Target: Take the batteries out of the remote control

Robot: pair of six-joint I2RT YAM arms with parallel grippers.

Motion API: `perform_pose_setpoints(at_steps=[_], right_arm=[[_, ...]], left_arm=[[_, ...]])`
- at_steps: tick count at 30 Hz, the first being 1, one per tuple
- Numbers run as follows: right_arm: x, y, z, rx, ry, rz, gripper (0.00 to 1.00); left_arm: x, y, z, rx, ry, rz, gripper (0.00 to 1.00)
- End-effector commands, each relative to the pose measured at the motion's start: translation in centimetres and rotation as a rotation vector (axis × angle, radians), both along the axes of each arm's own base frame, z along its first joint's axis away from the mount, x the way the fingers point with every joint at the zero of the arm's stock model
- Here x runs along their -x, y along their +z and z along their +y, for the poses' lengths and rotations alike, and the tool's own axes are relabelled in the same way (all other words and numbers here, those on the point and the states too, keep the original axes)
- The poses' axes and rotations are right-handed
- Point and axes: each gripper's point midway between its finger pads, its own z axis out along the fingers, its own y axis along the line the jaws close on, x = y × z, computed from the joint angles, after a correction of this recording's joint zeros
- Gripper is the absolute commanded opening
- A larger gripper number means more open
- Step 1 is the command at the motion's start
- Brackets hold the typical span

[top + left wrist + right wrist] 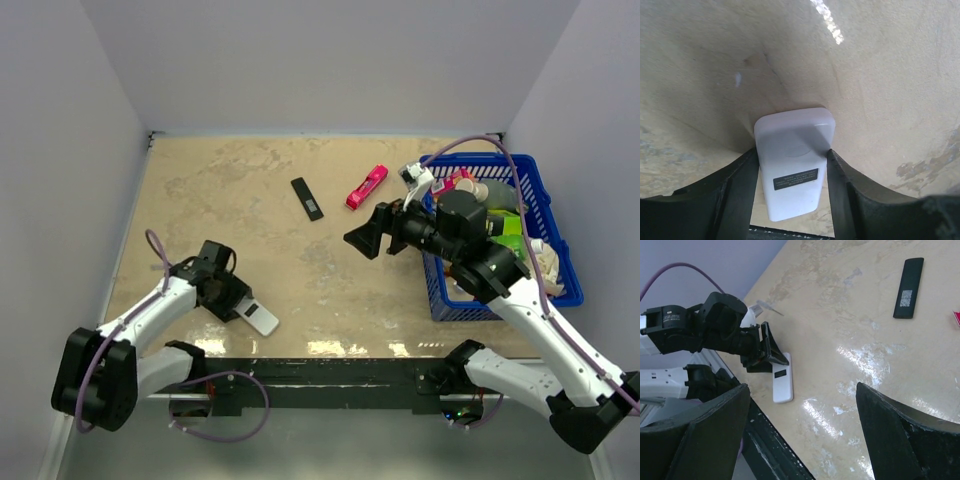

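At the right edge of the table, a blue plastic basket (438,290) holds a loose heap of small items: something green, a pale crumpled piece and a red-and-white object. They are too jumbled to name. The right arm crosses over the basket's near-left corner.

Near the front-left of the table (250,220), the white remote (792,165) lies flat with its back face up, showing a small black label. In the top view its long axis runs diagonally. One end sits under the left gripper (240,300), and the free, rounded end points toward the near edge and the table's middle. The batteries cannot be seen, and the remote's back looks closed.

In the left wrist view the remote lies lengthwise between the two black fingers (740,185), one against each long edge, so the jaws are closed on its sides. About half its length extends past the fingertips.

The right gripper (362,238) is above the table's centre, well apart from the white remote, with its jaws spread wide and nothing between them. A black remote (307,198) and a pink stapler-like object lie farther back, near each other but not touching.
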Motion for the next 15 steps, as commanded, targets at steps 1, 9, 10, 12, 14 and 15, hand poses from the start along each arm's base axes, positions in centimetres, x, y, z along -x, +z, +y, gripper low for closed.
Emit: perform_pose_setpoints(at_steps=[1, 9, 10, 12, 14, 15], right_arm=[[0.4, -0.1, 0.1, -0.001, 0.024, -0.026, 0.89], [0.5, -2.0, 0.3, 0.024, 0.029, 0.019, 0.88], [0.6, -2.2, 0.3, 0.023, 0.029, 0.029, 0.88], [0.7, -3.0, 0.5, 0.027, 0.029, 0.049, 0.88], [0.9, -3.7, 1.0, 0.022, 0.036, 0.067, 0.87], [0.9, -4.0, 1.2, 0.025, 0.032, 0.074, 0.86]], left_arm=[[-1.2, -0.2, -3.4, 0.056, 0.007, 0.002, 0.49], [-3.2, 0.4, -6.7, 0.060, -0.077, 0.025, 0.47], [-3.4, 0.5, -6.8, 0.059, -0.101, 0.017, 0.49], [-3.9, 1.2, -7.0, 0.060, -0.129, -0.013, 0.54], [-4.2, 2.2, -7.0, 0.056, -0.155, -0.047, 0.64], [-4.4, 2.7, -7.0, 0.057, -0.161, -0.065, 0.68]])
